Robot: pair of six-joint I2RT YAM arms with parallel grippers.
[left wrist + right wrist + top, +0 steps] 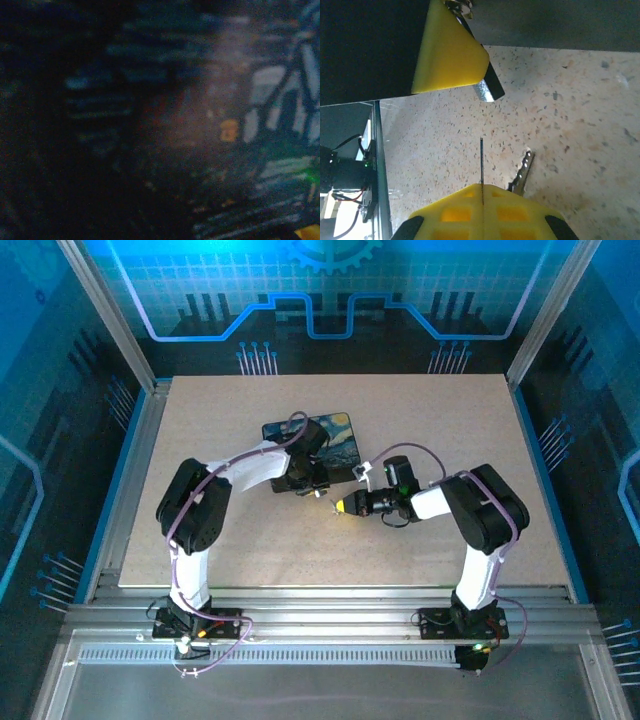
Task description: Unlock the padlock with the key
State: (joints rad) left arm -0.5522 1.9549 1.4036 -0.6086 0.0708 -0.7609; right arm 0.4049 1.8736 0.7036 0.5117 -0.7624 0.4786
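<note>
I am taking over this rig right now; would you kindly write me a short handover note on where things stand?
Right gripper: jaws nearly closed, holding the key, low over the speckled beige table.
Left gripper: at the near edge of the dark box with the swirling blue-yellow lid; jaws cannot be judged.
Small thin toothed metallic key: held between the right gripper's yellow fingertips.
Tiny padlock: uncertain; a small silvery-and-dark piece behind the upper yellow finger may be it.
Done: key grasped.
Remaining: steady the padlock, insert the key and turn.
</note>
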